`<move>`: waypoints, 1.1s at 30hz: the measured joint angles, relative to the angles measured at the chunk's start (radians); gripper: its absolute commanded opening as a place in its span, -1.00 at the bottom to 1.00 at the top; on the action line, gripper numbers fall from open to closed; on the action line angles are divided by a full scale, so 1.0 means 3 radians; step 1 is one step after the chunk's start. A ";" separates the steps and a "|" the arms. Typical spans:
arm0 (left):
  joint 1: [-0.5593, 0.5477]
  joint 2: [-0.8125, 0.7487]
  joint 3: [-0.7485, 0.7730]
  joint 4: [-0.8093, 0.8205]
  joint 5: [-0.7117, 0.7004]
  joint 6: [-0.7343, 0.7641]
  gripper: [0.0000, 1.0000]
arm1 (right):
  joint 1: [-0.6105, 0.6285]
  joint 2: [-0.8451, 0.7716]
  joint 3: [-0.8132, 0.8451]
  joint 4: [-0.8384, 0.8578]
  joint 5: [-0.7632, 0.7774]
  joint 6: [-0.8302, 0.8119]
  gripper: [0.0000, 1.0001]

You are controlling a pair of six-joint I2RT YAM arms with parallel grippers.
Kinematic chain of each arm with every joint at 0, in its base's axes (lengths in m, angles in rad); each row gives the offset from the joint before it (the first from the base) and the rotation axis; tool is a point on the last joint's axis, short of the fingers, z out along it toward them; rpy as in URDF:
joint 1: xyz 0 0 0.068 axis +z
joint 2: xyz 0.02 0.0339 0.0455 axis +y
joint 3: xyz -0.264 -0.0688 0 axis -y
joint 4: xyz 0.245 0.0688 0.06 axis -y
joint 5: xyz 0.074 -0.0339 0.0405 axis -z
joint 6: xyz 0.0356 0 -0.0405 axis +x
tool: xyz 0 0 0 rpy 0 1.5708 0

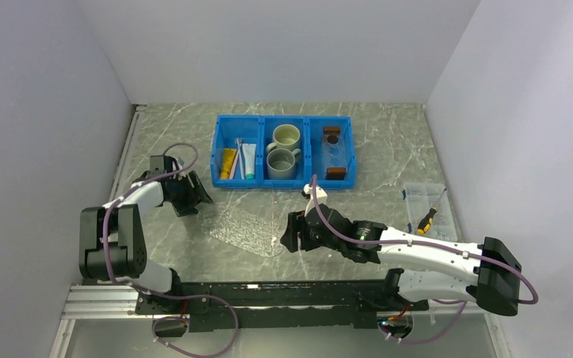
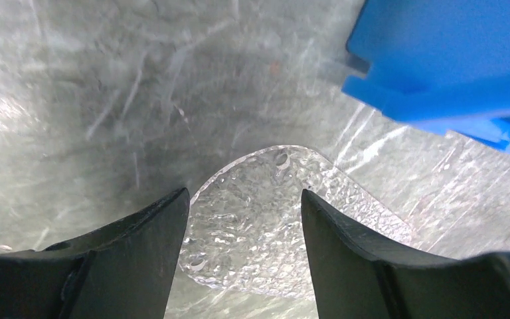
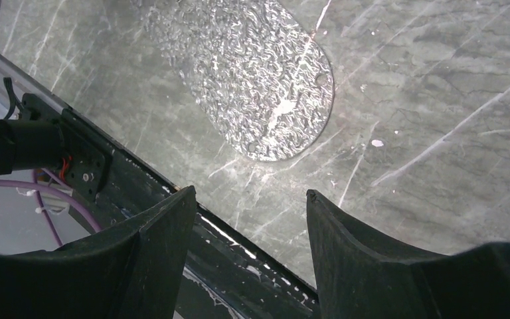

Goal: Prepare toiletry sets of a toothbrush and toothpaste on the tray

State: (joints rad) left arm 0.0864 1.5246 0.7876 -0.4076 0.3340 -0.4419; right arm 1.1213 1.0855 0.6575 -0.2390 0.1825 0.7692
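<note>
The clear glittery oval tray (image 1: 245, 230) lies bare on the table between my two grippers. It also shows in the left wrist view (image 2: 285, 219) and in the right wrist view (image 3: 252, 73). The yellow-orange toothpaste (image 1: 227, 162), the white toothpaste with a teal end (image 1: 249, 161) and the thin toothbrushes (image 1: 237, 155) lie in the left compartment of the blue bin (image 1: 216, 153). My left gripper (image 1: 196, 197) (image 2: 246, 194) is open and empty just left of the tray. My right gripper (image 1: 286, 236) (image 3: 251, 194) is open and empty at the tray's right end.
The bin's middle compartment holds two mugs (image 1: 285, 136); its right one holds small brown blocks (image 1: 332, 137). The bin's corner (image 2: 451, 60) is near my left gripper. A clear rectangular box (image 1: 424, 198) with a screwdriver (image 1: 426, 221) stands at the right. The black rail (image 3: 172, 193) runs along the near edge.
</note>
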 measured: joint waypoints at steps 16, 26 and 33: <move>-0.0504 -0.0814 -0.0867 0.0547 0.0183 -0.0434 0.41 | -0.0006 -0.0045 -0.0146 -0.0289 0.0253 0.0158 0.29; -0.0777 -0.1259 -0.1199 0.0666 0.0127 -0.0633 0.43 | -0.0223 -0.0107 -0.0381 -0.0498 0.0239 0.0356 0.31; -0.0879 -0.1495 -0.1310 0.0581 0.0058 -0.0659 0.43 | -0.0381 -0.0135 -0.0601 -0.0450 0.0070 0.0505 0.31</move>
State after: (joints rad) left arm -0.1772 1.0760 0.3946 -0.2333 0.3515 -0.6395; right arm 1.0069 1.0451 0.4770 -0.3740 0.2035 0.9207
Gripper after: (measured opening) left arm 0.715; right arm 0.653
